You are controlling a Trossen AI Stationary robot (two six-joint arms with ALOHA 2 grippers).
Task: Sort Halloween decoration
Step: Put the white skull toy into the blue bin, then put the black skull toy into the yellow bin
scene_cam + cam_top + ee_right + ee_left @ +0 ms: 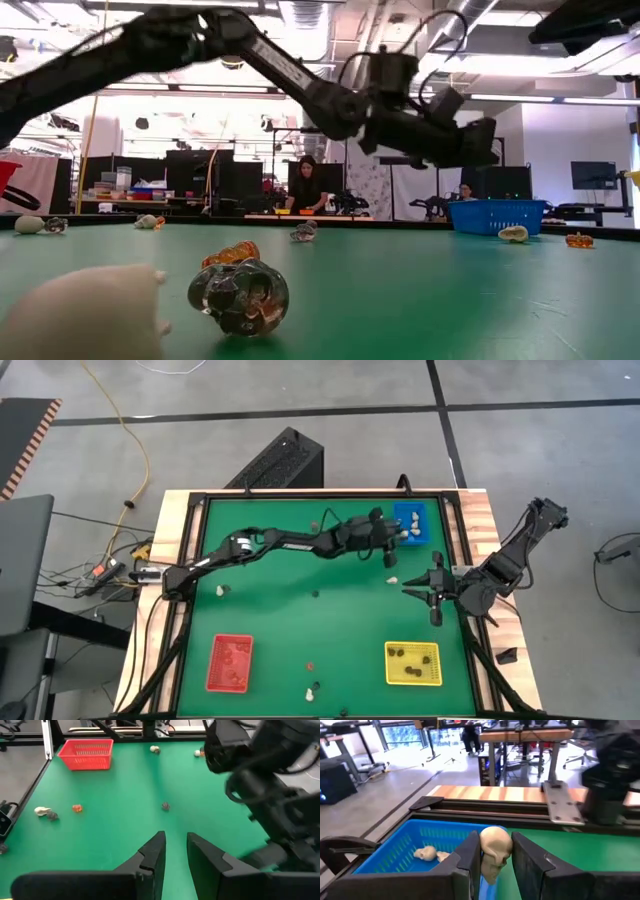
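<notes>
The Halloween decoration is small trinkets scattered on the green table (300, 620). One is a cream skull (496, 845), and my left gripper (495, 851) is shut on it. That arm reaches across to the blue tray (412, 512) at the far right, where cream pieces (425, 853) lie; the gripper (395, 532) stands at the tray's edge. My right gripper (418, 588) hovers open at the table's right side, nothing between its fingers (152, 855). My left gripper pinches the cream skull by its two sides (484, 851) between the two fingers (470, 852). The fingers lie level, pointing toward the table's right edge. The skull is lifted clear and upright, its lower part below the fingers, over the blue tray's rim (465, 827).
A red tray (229, 662) stands at the near left and a yellow tray (412, 663) with dark pieces at the near right. Loose trinkets lie on the green: a cream one (392, 579), another cream one (222, 590), a dark one (314, 594), a red one (309, 664).
</notes>
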